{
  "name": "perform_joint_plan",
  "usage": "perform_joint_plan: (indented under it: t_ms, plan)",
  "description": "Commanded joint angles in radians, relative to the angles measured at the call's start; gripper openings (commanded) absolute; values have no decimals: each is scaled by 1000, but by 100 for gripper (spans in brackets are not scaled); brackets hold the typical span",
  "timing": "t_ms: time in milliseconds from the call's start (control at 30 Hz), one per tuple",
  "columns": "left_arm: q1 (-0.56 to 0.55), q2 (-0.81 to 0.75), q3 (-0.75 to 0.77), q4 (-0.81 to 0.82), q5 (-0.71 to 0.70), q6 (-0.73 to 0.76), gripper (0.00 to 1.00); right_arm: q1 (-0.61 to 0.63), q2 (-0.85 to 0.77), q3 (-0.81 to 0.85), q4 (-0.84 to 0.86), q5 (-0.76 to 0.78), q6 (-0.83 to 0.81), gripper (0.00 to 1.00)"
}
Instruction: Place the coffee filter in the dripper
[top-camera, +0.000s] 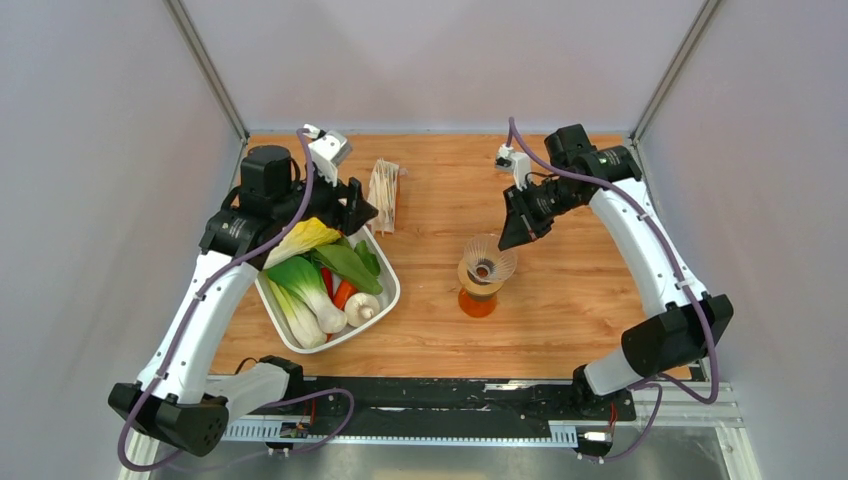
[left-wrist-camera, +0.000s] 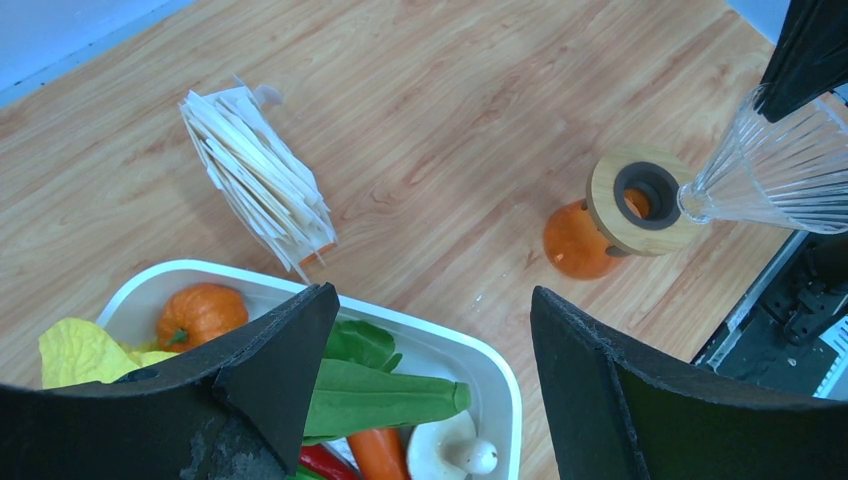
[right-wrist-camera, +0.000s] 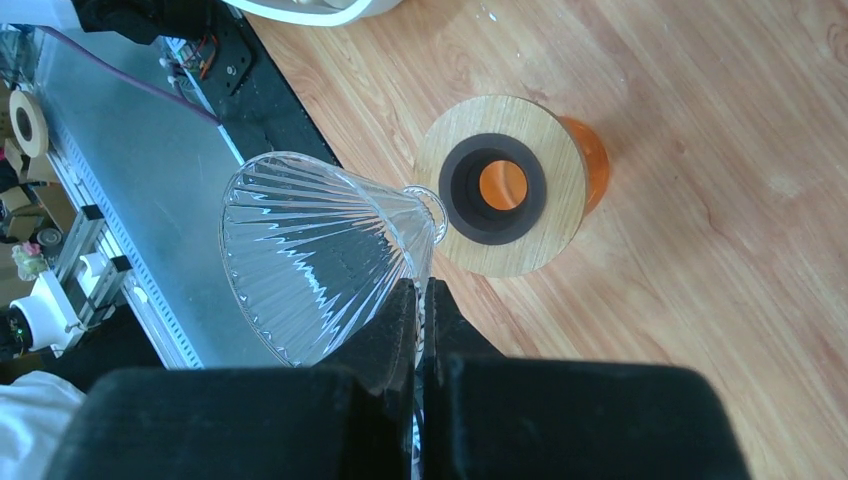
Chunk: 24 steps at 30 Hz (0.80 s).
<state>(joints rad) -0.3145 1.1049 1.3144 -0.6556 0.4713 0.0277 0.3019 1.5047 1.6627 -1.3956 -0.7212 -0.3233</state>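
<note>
Over the surface (top-camera: 560, 310), right gripper (right-wrist-camera: 422, 295): black fingers drawn almost together, clamped on the thin wall of the dripper (right-wrist-camera: 310, 250) at its wide rim. It touches nothing else.
Dripper: clear, glossy cone with fine ribs running from rim to neck. It is held tilted on its side, wide mouth turned away from the ring collar (right-wrist-camera: 530, 240) and narrow neck right at the collar's edge. Whether neck and collar touch cannot be told.
Ring collar: flat round disc of pale wood grain, with a matte black inner ring round a central hole. It lies level on top of the orange vessel (left-wrist-camera: 570, 245).
Orange vessel: see-through, orange-tinted and rounded. It stands upright at mid-surface, and its tint shows through the collar's hole.
Left gripper (left-wrist-camera: 430, 390): jaws spread wide, holding nothing. It hangs over the far end of the tray (left-wrist-camera: 495, 375), well apart from the dripper.
Tray: white, smooth, rectangular with rounded corners. It holds vegetables (top-camera: 320, 280): leafy greens, a carrot, a red piece, a pale mushroom and a small orange pumpkin.
Bundle of papers (left-wrist-camera: 262, 180): beige-white sheets stacked and fanned in clear wrap. It lies on the surface just beyond the tray, near the left gripper.
Surface: warm wood-grain board with a matte finish.
</note>
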Motion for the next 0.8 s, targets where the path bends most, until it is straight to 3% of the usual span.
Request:
perform_joint_plan:
  t_ms: [0,767]
  plan:
    - [-6,-34,-14,35,-2,-20,81,14,19,-6,18,9,-24,0]
    - [-6,-65,-28,3,-33,-1,81,14,87,-54,101,119,-52,0]
